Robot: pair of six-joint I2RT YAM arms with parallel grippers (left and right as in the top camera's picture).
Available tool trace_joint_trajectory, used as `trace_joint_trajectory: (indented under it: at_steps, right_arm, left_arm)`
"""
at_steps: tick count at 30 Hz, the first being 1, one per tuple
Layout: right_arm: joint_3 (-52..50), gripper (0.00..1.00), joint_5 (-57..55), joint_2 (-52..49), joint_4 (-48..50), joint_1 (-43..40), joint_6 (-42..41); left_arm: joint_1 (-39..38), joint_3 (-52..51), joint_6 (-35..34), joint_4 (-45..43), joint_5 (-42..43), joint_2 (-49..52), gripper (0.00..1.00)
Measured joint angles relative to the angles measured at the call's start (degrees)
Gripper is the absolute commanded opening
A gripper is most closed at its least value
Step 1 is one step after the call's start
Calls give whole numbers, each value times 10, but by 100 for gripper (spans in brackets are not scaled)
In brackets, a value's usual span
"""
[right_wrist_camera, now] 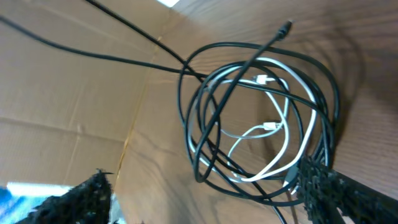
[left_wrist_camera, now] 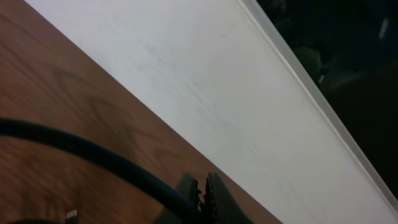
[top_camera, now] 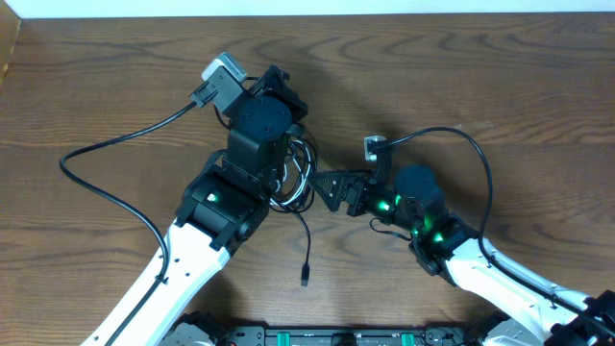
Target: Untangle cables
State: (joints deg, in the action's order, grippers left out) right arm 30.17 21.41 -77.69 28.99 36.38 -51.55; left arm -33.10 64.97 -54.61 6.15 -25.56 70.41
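The left claw [left_wrist_camera: 202, 190] hangs over the middle of the counter [top_camera: 96, 58], aimed toward the far edge. Its pads [left_wrist_camera: 213, 186] are clenched, almost touching. A black cord [left_wrist_camera: 93, 155] sweeps in from the left to their base, and I cannot tell whether it is pinched there or only passes in front. In the overhead view that arm's wrist covers the left part of the tangle.

The black cable [right_wrist_camera: 200, 163] and the white cable [right_wrist_camera: 272, 126] hang coiled together in one loose bundle above the wood. The bundle hangs about midway between the left and right edges, a little nearer the near edge than the far one. The black one makes several wide loops and the white one winds inside them. One black tail runs out toward the near edge and ends in a small plug [top_camera: 305, 279], dangling in the air.

Just right of the bundle, the right claw [top_camera: 322, 189] points at it, well above the counter and released. Its fingers [right_wrist_camera: 329, 186] are spread wide around the coil and grip nothing. One finger is right at the outer loops, but I cannot tell whether it touches them.
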Motion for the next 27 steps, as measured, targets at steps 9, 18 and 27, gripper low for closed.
trace_joint_trajectory:
  at_steps: [9, 18, 27]
  right_arm:
    - [0, 84, -31, -47, 32, 6, -43]
    - [0, 83, -30, -54, 73, 6, -51]
    - [0, 73, -36, -54, 72, 29, -53]
  left_arm:
    - [0, 0, -13, 0, 32, 0, 8]
    - [-14, 0, -22, -3, 48, 0, 8]
    - [-40, 0, -22, -18, 49, 0, 8]
